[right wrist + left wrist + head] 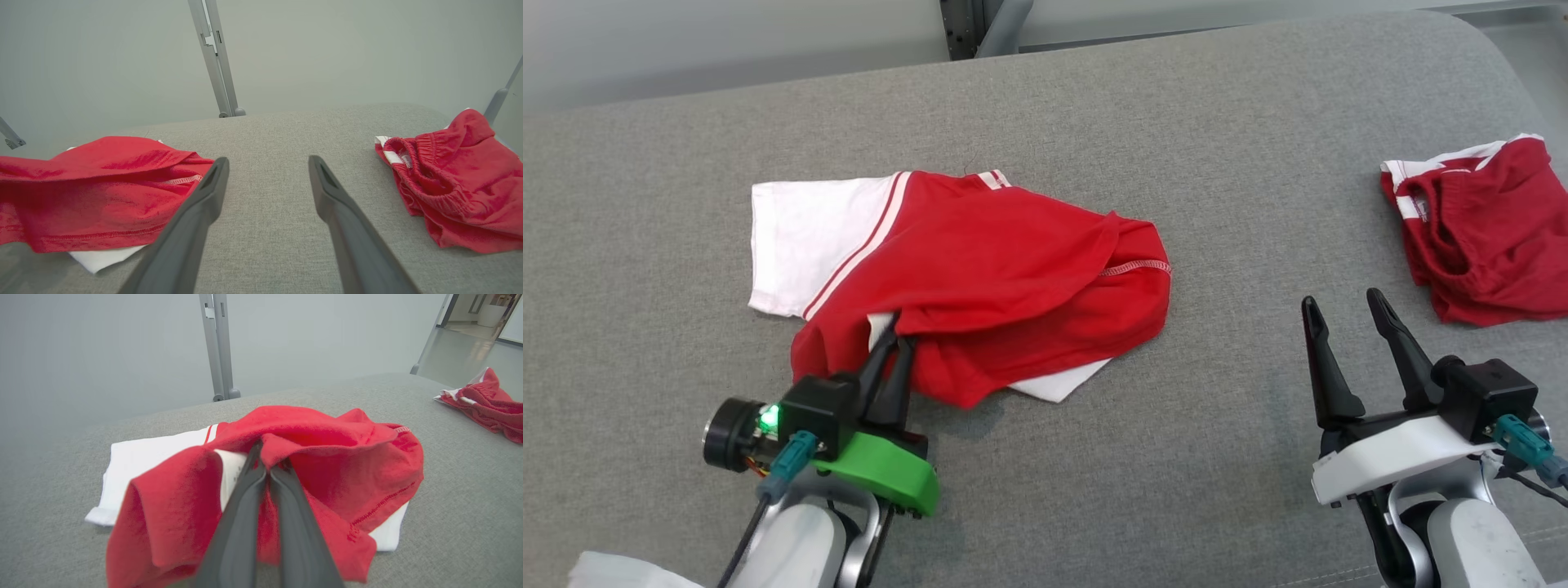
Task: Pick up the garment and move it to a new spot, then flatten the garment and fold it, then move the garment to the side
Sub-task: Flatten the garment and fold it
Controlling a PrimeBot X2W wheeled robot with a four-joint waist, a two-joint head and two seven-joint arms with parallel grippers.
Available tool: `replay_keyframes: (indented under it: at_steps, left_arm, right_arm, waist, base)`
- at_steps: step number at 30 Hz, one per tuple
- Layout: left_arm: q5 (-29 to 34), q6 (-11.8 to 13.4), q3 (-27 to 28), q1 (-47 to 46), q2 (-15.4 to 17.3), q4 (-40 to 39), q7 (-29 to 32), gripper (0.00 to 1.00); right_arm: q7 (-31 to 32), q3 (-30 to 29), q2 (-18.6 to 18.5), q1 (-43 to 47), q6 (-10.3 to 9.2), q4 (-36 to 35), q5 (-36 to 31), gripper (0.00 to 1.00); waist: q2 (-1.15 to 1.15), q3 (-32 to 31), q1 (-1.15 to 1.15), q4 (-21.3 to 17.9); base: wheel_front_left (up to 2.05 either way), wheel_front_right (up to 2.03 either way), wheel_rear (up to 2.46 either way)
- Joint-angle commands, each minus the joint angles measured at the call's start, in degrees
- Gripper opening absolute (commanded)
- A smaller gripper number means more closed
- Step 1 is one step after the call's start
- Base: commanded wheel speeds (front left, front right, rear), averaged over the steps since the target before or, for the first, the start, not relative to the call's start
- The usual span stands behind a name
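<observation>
The left gripper (894,343) has its fingers pinched together on the near edge of a crumpled red-and-white garment (980,269), left of centre on a grey padded table (1094,122). Bare surface runs to the rounded far edge. It also separates the garment from red shorts (1486,237) at the right, where the right gripper (1341,299) hovers, fingers spread. The garment's white part lies flat; its red part is bunched.
</observation>
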Motion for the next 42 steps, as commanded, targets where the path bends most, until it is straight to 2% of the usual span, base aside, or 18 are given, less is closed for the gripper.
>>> replay_keyframes:
  at_steps: [1,5,9,12,16,23,29,30,31,33,34,35,36,37,42]
  left_arm:
    - [0.42,0.54,0.57,-0.96,0.93,-1.96,-0.3,0.0]
    - [1.44,1.39,1.22,-1.77,2.61,-9.75,0.75,0.0]
    - [2.08,0.26,-0.36,-3.02,3.09,-16.71,2.98,0.0]
    - [2.39,-1.12,-2.8,-4.68,2.17,-20.09,4.39,0.0]
    - [2.64,-3.19,-6.76,-8.25,-0.46,-20.66,5.39,0.0]
    - [1.76,-5.63,-14.63,-14.69,-4.84,-13.82,5.14,0.0]
    - [-1.13,-6.07,-18.23,-17.49,-6.21,0.26,4.28,0.0]
    - [-1.29,-5.99,-18.75,-17.82,-6.28,2.63,4.07,0.0]
    - [-2.92,-6.14,-20.93,-17.77,-6.53,10.08,2.62,0.0]
    - [-3.59,-6.26,-22.14,-17.65,-6.59,12.63,1.56,0.0]
    - [-4.56,-6.29,-22.45,-17.43,-6.61,13.3,0.83,0.07]
    - [-5.52,-6.18,-22.88,-17.19,-6.62,13.66,0.11,0.4]
    - [-5.95,-5.71,-23.22,-17.14,-6.6,13.95,-0.59,0.89]
    - [-6.67,-5.51,-23.66,-17.12,-6.61,14.02,-1.23,1.0]
    - [-8.8,-5.11,-24.86,-17.35,-6.63,13.19,-3.29,1.0]
  right_arm:
    - [-0.42,0.03,0.06,-0.05,-0.06,0.07,0.28,1.0]
    - [-0.47,0.31,0.25,-0.11,-0.06,0.41,0.55,1.0]
    - [-0.62,0.74,0.46,-0.39,-0.06,0.91,0.73,1.0]
    - [-1.07,0.98,0.6,-0.85,-0.06,1.12,0.94,1.0]
    - [-1.44,1.03,0.79,-1.39,-0.06,1.47,1.13,1.0]
    - [-2.27,1.06,1.18,-2.75,-0.06,1.99,1.49,1.0]
    - [-3.47,1.1,1.48,-3.49,-0.06,2.86,2.25,1.0]
    - [-3.67,1.07,1.53,-3.55,-0.06,3.05,2.31,1.0]
    - [-4.38,0.66,1.64,-3.93,-0.06,3.7,2.55,1.0]
    - [-4.64,0.75,1.69,-4.25,-0.06,4.11,2.61,1.0]
    - [-4.68,0.88,1.7,-4.57,-0.06,4.25,2.65,1.0]
    - [-4.82,0.94,1.68,-4.85,-0.06,4.38,2.67,1.0]
    - [-4.74,0.99,1.69,-5.04,-0.06,4.5,2.63,1.0]
    - [-4.78,0.99,1.69,-5.16,-0.06,4.58,2.6,1.0]
    - [-4.33,1.08,1.6,-5.93,-0.06,4.9,1.96,1.0]
  waist:
    - [0.0,-0.37,0.0,0.33]
    - [0.0,-0.97,0.0,0.6]
    - [0.0,-1.33,0.0,0.36]
    - [0.0,-1.21,0.0,-0.45]
    - [0.0,-0.66,0.0,-2.24]
    - [0.0,1.81,0.0,-7.14]
    - [0.0,5.23,0.0,-10.46]
    - [0.0,5.75,0.0,-10.67]
    - [0.0,7.12,0.0,-10.45]
    - [0.0,7.49,0.0,-9.83]
    - [0.0,7.64,0.0,-9.46]
    - [0.0,7.67,0.0,-8.98]
    - [0.0,7.63,0.0,-8.43]
    - [0.0,7.58,0.0,-7.85]
    - [0.0,6.98,0.0,-5.23]
  base:
    - [0.0,0.0,0.0]
    - [0.0,0.0,0.0]
    - [0.0,0.0,0.0]
    - [0.0,0.0,0.0]
    - [0.0,0.0,0.0]
    - [0.0,0.0,0.0]
    - [0.0,0.0,0.0]
    - [0.0,0.0,0.0]
    - [0.0,0.0,0.0]
    - [0.0,0.0,0.0]
    - [0.0,0.0,0.0]
    - [0.0,0.0,0.0]
    - [0.0,0.0,0.0]
    - [0.0,0.0,0.0]
    - [0.0,0.0,0.0]
